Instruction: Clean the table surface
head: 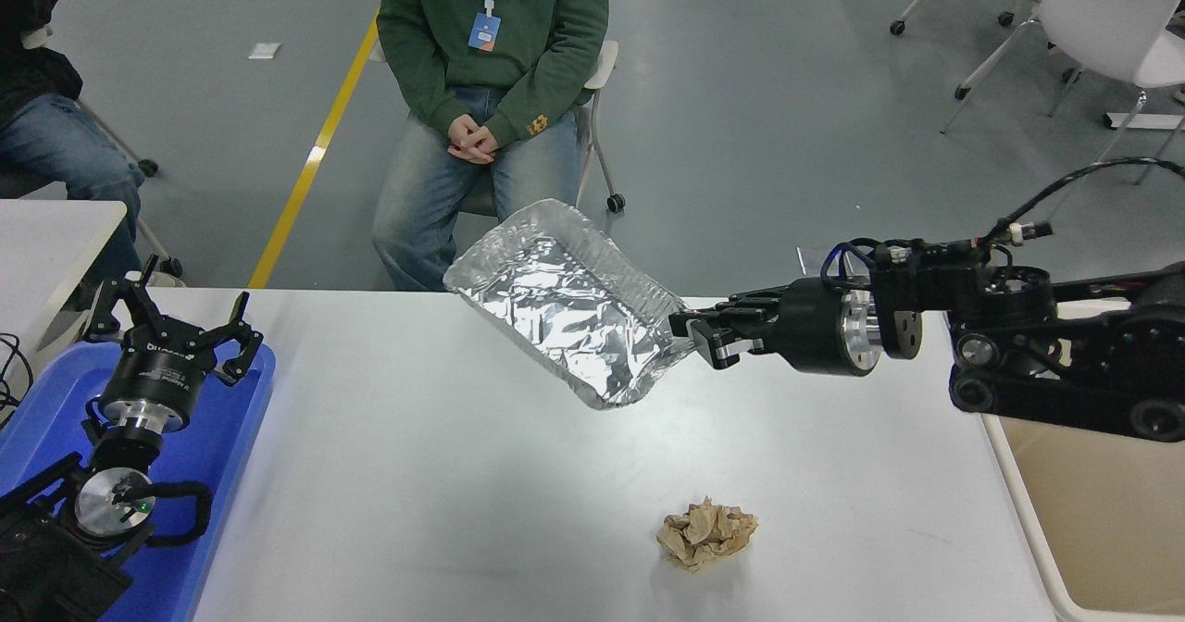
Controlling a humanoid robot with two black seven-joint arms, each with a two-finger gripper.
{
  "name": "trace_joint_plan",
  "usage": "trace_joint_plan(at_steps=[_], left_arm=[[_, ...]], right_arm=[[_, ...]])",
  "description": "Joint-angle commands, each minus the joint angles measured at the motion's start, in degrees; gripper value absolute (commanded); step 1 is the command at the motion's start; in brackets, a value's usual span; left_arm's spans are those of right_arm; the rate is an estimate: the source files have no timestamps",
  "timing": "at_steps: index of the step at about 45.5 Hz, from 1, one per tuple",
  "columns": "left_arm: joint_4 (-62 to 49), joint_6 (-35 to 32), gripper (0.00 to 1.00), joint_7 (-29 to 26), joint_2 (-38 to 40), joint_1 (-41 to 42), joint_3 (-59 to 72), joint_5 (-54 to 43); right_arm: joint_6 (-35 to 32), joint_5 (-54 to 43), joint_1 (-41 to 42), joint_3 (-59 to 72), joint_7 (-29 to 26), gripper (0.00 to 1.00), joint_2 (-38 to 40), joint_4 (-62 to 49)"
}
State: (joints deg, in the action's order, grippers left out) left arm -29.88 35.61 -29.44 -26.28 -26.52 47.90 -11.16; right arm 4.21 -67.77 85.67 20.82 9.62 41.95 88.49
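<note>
- Head view looks down over the table (pixel 444 474), a wide white-grey top that fills the lower middle of the picture.
- Right gripper (pixel 696 333) comes in from the right edge, with its fingers closed on the rim of a foil tray (pixel 565 303).
- That tray hangs tilted in the air above the table's far edge, its open side turned toward the camera, its crinkled inside showing.
- Crumpled brown paper (pixel 706 533) lies on the table near the front, well apart from the tray and the gripper.
- Left gripper (pixel 176 321) sits parked at the lower left above a blue tray (pixel 236 437), its fingers spread wide and holding nothing.
- At the lower right a beige bin (pixel 1102 502) with a white rim stands just beside the table's right end, below the right arm.
- A smaller white table (pixel 46 233) shows at the left edge.
- Beyond the far side a person (pixel 491 76) in a green hoodie and jeans sits with hands clasped in the lap; another person (pixel 46 122) in jeans is partly visible at the upper left.
- White chairs (pixel 1111 20) stand at the upper right.
</note>
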Motion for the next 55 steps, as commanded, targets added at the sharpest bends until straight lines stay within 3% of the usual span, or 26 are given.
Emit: trace_joint_plan(at_steps=[1,29,41,55], left_arm=[[0.0,-0.01,1.0,0.0,0.0,-0.02,0.0,0.0],[0.0,-0.01,1.0,0.0,0.0,-0.02,0.0,0.0],[0.0,-0.01,1.0,0.0,0.0,0.07,0.0,0.0],[0.0,-0.01,1.0,0.0,0.0,0.07,0.0,0.0]], right_arm=[[-1.75,0.19,-0.5,-0.96,0.58,0.0,8.84,0.36],[-1.4,2.99,-7.7,-0.96,0.58,0.0,36.18,-1.13],[0.09,6.95,-12.62,-0.96,0.67,0.0,39.7,-5.34],[2.02,9.42,-19.57,-0.96,2.33,0.0,37.25,-12.9]])
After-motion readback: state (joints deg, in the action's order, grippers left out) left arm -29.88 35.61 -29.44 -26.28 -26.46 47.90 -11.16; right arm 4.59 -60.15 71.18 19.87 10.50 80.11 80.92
